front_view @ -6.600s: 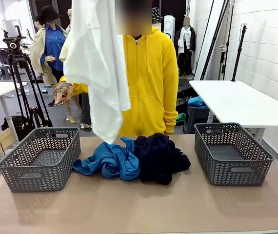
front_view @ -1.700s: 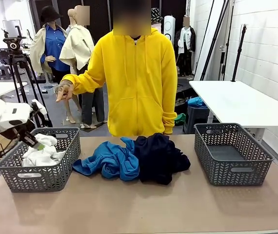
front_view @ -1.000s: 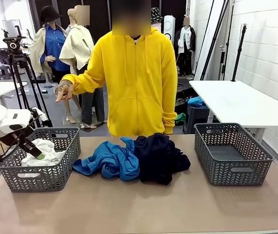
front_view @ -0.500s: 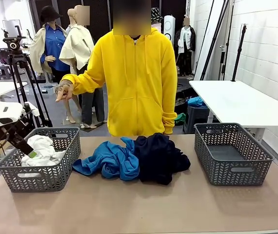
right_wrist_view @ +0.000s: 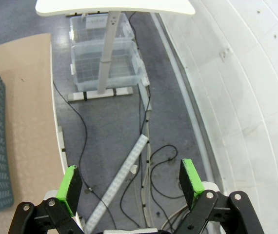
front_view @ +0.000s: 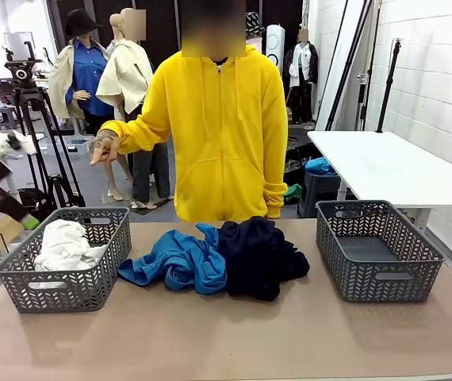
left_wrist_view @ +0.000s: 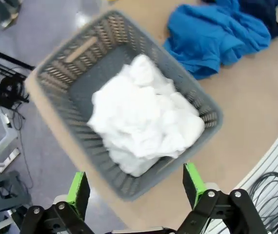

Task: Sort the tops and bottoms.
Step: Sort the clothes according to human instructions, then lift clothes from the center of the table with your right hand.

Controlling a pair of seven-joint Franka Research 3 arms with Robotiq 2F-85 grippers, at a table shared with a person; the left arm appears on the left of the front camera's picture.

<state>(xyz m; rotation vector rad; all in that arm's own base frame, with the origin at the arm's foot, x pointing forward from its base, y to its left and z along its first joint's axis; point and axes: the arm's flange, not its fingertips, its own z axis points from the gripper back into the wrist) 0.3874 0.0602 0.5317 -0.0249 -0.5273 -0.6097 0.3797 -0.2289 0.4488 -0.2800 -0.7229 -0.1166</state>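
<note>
Left gripper (left_wrist_view: 135,183) has risen clear of the left grey basket (left_wrist_view: 56,80) since a second ago; its jaws are spread wide and hold nothing. White top (left_wrist_view: 144,114) lies crumpled in that basket, straight ahead of the fingers, with no clear long axis and no legible print. Blue top (left_wrist_view: 217,36) lies on the table beyond the basket, stretched away from the gripper and touching the navy bottoms (front_view: 258,254). Right gripper (right_wrist_view: 129,183) is wide open and empty, over floor cables (right_wrist_view: 144,161) just off the table edge (right_wrist_view: 27,97).
</note>
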